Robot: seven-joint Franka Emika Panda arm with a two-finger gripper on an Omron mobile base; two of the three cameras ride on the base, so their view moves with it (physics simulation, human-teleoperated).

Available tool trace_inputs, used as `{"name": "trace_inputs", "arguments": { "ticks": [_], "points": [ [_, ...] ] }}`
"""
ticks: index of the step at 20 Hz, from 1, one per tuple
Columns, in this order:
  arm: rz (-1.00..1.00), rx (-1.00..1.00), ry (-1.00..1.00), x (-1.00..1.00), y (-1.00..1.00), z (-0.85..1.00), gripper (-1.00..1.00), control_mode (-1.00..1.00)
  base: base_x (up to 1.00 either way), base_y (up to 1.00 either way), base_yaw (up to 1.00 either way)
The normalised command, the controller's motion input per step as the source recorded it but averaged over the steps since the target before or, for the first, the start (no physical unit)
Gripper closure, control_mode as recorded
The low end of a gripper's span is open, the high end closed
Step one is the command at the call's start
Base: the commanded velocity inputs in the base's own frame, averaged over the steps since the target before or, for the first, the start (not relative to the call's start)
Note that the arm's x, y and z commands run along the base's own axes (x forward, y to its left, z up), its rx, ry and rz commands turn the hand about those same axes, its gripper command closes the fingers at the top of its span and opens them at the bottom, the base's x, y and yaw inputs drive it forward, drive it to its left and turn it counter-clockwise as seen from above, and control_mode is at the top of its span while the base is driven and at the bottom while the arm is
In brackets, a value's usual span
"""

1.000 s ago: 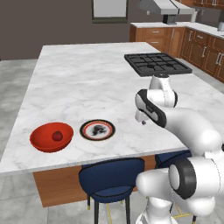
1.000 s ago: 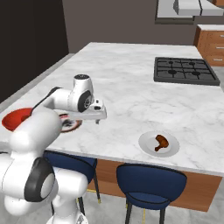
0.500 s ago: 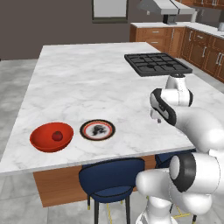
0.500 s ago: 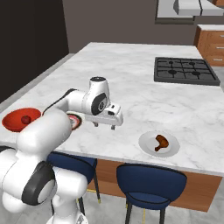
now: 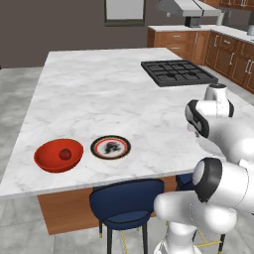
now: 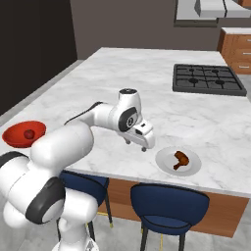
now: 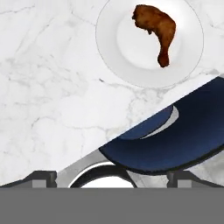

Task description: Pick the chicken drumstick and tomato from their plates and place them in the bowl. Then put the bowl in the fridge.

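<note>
No writing or brand mark is legible on anything here. The gripper (image 6: 143,146) hangs above the veined white marble counter (image 6: 147,83) with its jaws spread wide and nothing between them. Just ahead of it lies the chicken drumstick (image 7: 154,27), reddish-brown and rough, thick at one end, on a plain pale round plate (image 7: 118,43). Below the hand sits a navy padded stool (image 7: 175,144). Well behind it, the glossy red bowl (image 5: 58,155) cradles the small round tomato (image 5: 64,154), with the dark-rimmed patterned plate (image 5: 110,147) just beside it.
</note>
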Motion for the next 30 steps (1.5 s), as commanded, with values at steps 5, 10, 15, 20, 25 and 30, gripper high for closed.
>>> {"name": "trace_inputs", "arguments": {
  "ticks": [5, 10, 15, 20, 25, 30],
  "points": [
    [-0.37, 0.0, 0.05, 0.0, -0.7, -0.01, -1.0, -1.0, 0.0, 0.0, 0.0],
    [-0.31, 0.0, 0.02, 0.0, -0.62, -0.13, -1.0, -1.0, 0.0, 0.0, 0.0],
    [-0.2, 0.0, 0.0, 0.0, -0.52, -0.24, -1.0, -1.0, 0.0, 0.0, 0.0],
    [-0.1, 0.0, 0.0, 0.05, -0.26, -0.3, -1.0, -1.0, 0.0, 0.0, 0.0],
    [-0.01, 0.0, 0.0, 0.17, -0.16, -0.33, -1.0, -1.0, 0.0, 0.0, 0.0],
    [0.0, 0.0, -0.06, 0.21, -0.12, -0.3, -1.0, -1.0, 0.0, 0.0, 0.0]
  ]
}}
